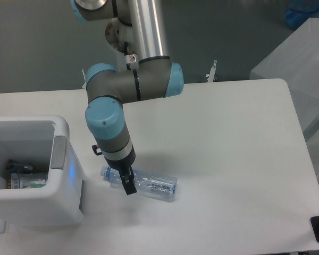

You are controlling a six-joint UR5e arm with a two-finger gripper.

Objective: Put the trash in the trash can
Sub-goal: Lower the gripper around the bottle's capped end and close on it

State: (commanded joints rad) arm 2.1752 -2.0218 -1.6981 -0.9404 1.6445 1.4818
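A white table (228, 159) stands before a grey floor and carries a trash can and a bottle. The UR5e arm (128, 87) bends down over its left part. At the left edge sits the white trash can (40, 204), with a grey strip on its right rim and some rubbish inside. The clear plastic bottle (149, 183) lies on its side just right of the can, pale blue cap towards it. The gripper (126, 183) is above the bottle's neck end; its fingers are open and do not clasp it.
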